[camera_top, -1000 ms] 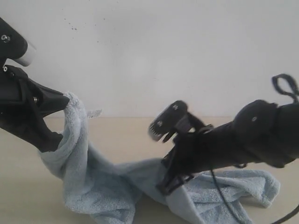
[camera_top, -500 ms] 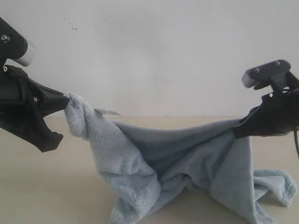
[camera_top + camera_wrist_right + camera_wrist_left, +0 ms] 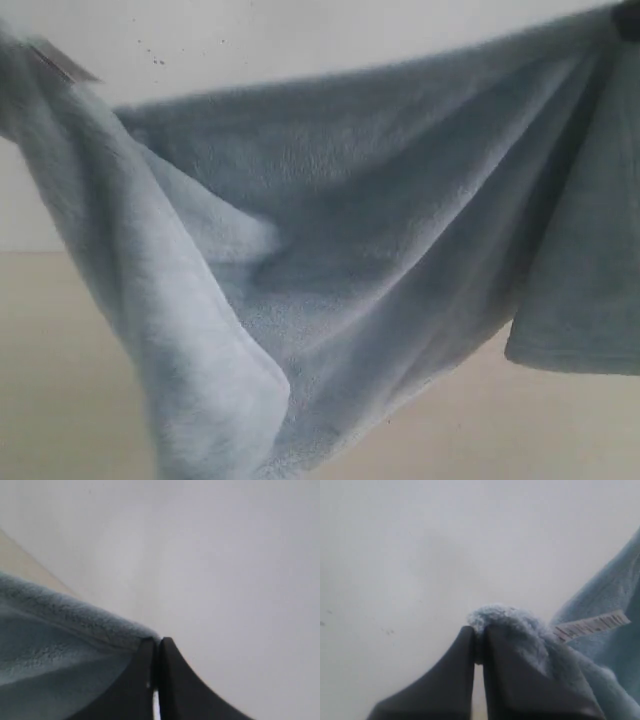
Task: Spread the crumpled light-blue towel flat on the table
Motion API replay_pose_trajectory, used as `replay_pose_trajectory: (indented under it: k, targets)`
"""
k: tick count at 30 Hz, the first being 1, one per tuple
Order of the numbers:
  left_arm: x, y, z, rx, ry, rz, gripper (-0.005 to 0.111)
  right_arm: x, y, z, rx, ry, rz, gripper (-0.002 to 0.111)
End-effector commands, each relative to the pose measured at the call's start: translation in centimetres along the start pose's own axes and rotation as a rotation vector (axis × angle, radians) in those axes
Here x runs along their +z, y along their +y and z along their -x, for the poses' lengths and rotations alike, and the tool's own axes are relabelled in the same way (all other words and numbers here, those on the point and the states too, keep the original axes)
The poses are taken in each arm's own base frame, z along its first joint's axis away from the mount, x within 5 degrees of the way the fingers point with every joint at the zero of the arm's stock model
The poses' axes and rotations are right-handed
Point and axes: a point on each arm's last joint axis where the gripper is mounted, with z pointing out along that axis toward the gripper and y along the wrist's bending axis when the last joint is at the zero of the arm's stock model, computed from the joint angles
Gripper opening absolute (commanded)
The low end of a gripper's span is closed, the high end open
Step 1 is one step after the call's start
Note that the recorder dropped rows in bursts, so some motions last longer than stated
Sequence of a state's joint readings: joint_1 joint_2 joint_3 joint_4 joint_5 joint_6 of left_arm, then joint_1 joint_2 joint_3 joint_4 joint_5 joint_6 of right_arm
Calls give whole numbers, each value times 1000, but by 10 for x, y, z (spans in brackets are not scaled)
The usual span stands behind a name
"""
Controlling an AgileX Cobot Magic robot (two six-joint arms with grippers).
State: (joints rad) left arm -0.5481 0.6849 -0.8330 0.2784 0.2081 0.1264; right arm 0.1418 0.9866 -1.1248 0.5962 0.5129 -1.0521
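The pale grey-blue towel hangs stretched in the air and fills most of the exterior view, its top edge running from upper left to upper right. Its white care tag shows at the upper left corner. In the left wrist view my left gripper is shut on a fluffy corner of the towel, with the tag beside it. My right gripper is shut on the other top corner of the towel. Only a dark bit of the right gripper shows in the exterior view; the left one is out of frame. The beige table lies below.
The white wall stands behind the table. The towel hides the middle of the table from the exterior camera; bare table shows at lower left and lower right.
Both grippers have risen and drawn apart with the towel corners, lifting the towel off the table. It went from a crumpled heap to a wide hanging sheet close to the camera.
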Motion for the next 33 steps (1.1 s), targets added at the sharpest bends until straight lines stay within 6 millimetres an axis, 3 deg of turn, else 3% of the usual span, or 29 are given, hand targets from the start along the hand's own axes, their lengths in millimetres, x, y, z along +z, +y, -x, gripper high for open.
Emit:
replay_pose_trajectory:
  k: [1,4,6,13,17,26,29,33]
  targets:
    - [-30,8,13,31,-108,52,4,-28,-4,19,-44,-73,-68,0]
    - [-29,8,9,56,-67,54,4,-27,-4,17,-71,-45,-57,0]
    - [-20,6,1,81,12,42,4,-14,-2,7,-75,29,-8,0]
    - [46,-12,-46,130,363,-69,4,66,15,-61,137,464,307,0]
    - [82,-26,-71,145,459,-132,4,97,25,-94,243,636,411,0]
    - [129,-33,-136,238,698,-185,4,139,29,-131,294,715,392,0]
    - [143,-27,-157,142,719,-141,4,153,27,-141,296,701,349,1]
    - [158,-20,-170,-7,639,-85,10,168,27,-154,299,697,315,18]
